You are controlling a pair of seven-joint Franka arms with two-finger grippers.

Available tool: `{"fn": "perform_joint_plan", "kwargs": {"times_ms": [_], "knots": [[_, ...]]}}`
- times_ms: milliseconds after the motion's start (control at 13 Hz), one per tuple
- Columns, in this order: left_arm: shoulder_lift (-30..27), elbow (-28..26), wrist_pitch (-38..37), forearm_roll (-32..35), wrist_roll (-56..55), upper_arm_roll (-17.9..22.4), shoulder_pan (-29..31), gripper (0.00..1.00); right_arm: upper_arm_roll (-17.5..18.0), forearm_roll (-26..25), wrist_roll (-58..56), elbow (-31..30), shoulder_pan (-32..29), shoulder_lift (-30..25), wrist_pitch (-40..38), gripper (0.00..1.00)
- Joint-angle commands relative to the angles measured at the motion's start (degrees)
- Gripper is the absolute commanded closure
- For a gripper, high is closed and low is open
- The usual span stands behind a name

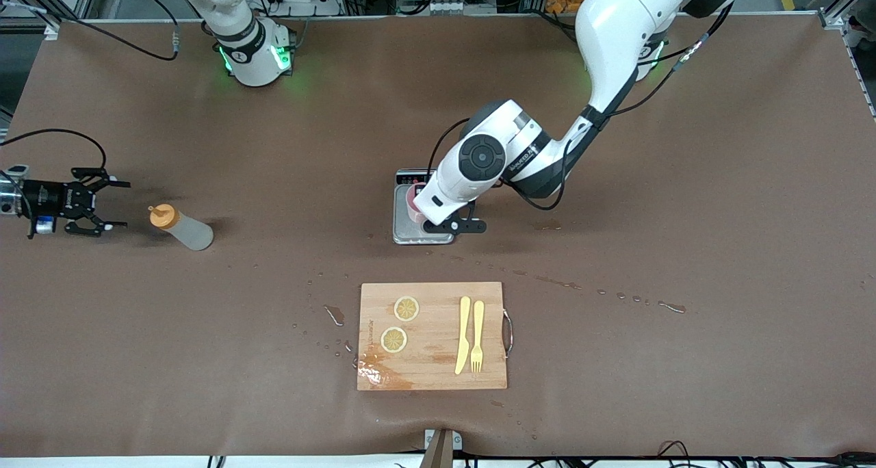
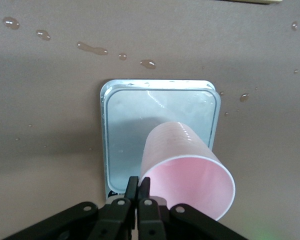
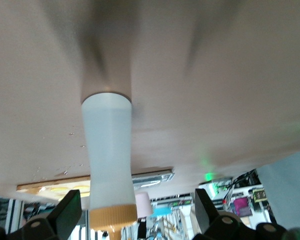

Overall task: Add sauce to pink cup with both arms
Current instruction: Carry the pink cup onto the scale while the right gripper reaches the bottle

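Scale, board, lemon slices, cutlery

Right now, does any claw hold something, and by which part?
The left claw pinches the pink cup by its rim, on the scale. The right claw holds nothing.

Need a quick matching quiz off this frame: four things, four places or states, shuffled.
Things:
1. sauce bottle
2. pink cup
3. knife
4. right pincer

States:
A. on the wooden board, beside the fork
B. open, beside the bottle's cap
C. rim pinched by the shut left pincer, over the scale
D. standing on the table toward the right arm's end

Pairs: 1-D, 2-C, 3-A, 4-B
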Motion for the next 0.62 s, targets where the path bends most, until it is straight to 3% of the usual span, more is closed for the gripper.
{"fn": "perform_joint_plan", "kwargs": {"times_ms": [0, 77, 231, 538], "knots": [[-0.16, 0.63, -1.22, 1.04, -0.36, 0.61, -0.50, 0.66, 1.01, 2.53, -1.49, 1.38, -0.86, 3.03, 2.23, 0.00], [-0.07, 0.63, -1.22, 1.22, 0.33, 0.61, -0.32, 0.01, 1.01, 3.06, -1.75, 1.38, -0.51, 3.82, 2.86, 0.00], [-0.34, 0.63, -1.22, 1.48, 1.13, 0.61, -0.06, 0.00, 1.01, 5.69, -4.90, 1.21, -0.24, 5.31, 3.21, 0.00], [-1.04, 0.81, -1.22, 1.48, 1.13, 0.61, 0.20, 0.00, 1.10, 6.22, -5.35, 1.12, 1.34, 7.24, 5.14, 0.00]]}}
